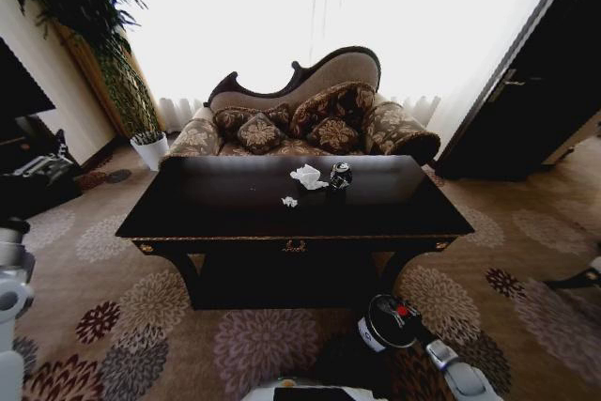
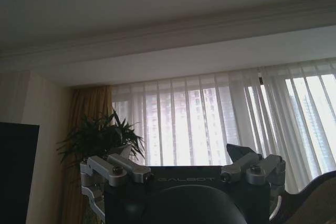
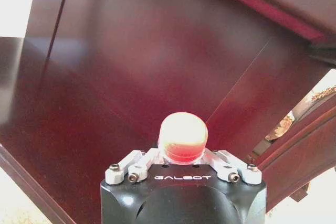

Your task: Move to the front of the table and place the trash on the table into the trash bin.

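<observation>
The dark glossy table [image 1: 235,218] stands straight ahead of me. On its top lie a white crumpled tissue [image 1: 308,176], a dark drink can [image 1: 340,176] and a tiny white scrap [image 1: 289,201]. The black trash bin [image 1: 376,331] sits on the carpet under the table's front right edge. A red cap [image 1: 402,310] shows at its rim. My right arm [image 1: 455,368] reaches in low beside the bin. In the right wrist view, my right gripper [image 3: 182,153] is shut on the bottle [image 3: 182,135], cap towards the table's underside [image 3: 131,66]. My left gripper [image 2: 181,157] is open and points up at the curtains.
A patterned sofa [image 1: 300,124] stands right behind the table. At the back left are a white plant pot [image 1: 150,147] and a tall plant [image 1: 84,7]. A dark door is in the right wall. Open carpet lies on both sides of the table.
</observation>
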You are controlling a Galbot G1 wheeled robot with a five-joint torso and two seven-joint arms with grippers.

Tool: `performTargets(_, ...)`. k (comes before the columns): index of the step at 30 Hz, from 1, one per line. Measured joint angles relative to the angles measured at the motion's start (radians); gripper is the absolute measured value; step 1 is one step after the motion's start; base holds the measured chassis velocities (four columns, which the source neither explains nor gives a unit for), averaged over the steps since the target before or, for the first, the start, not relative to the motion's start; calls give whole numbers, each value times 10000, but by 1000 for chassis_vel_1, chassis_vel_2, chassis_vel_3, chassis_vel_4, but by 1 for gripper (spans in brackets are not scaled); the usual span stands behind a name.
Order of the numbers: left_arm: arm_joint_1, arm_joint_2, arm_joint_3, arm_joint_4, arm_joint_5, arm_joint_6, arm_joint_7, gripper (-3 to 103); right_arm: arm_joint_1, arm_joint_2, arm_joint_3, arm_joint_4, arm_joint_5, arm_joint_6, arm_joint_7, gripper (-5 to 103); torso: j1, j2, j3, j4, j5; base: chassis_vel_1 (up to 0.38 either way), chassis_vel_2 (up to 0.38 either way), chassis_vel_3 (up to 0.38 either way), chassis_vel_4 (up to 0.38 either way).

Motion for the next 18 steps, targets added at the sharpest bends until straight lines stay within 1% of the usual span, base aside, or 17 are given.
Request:
performTargets(1, 50, 2, -36, -5, 0, 0, 0, 100, 112, 2, -52, -144, -85, -29, 68, 18, 0, 0, 0, 0, 2, 0, 0, 0, 0)
performTargets(4, 286, 24, -230, -9, -9, -4, 0, 100, 800, -65, -165, -1103, -907, -143, 443, 18, 0, 0, 0, 1, 2, 0, 0, 0, 0)
performTargets(7, 367, 32, -326, -9, -41, -13, -1, 100, 1138, -157, -244, -1594, -1151, -177, 588, 18, 0, 0, 0, 0, -3, 0, 0, 0, 0)
performTargets(9, 415, 32, -364, -10, -58, -27, 3, 100, 1375, -174, -343, -1927, -1302, -264, 712, 18, 0, 0, 0, -1, 6, 0, 0, 0, 0)
performTargets(12, 429, 26, -366, -10, -59, -33, 4, 100, 1512, -173, -342, -2105, -1575, -310, 831, 18, 0, 0, 0, 0, 3, 0, 0, 0, 0)
performTargets(13, 430, 17, -366, -9, -59, -36, 5, 100, 1608, -172, -333, -2272, -1796, -382, 1026, 18, 0, 1, 0, 1, 0, 0, 0, 0, 0)
performTargets(15, 423, 4, -356, -6, -59, -37, 5, 100, 1638, -171, -357, -2444, -1925, -521, 1255, 18, 0, 0, 0, 1, 2, 0, 0, 0, 0)
performTargets(18, 407, -15, -336, 1, -58, -38, 7, 100, 1638, -197, -364, -2623, -2076, -638, 1427, 18, 0, 0, 0, -2, 3, 0, 0, 0, 0)
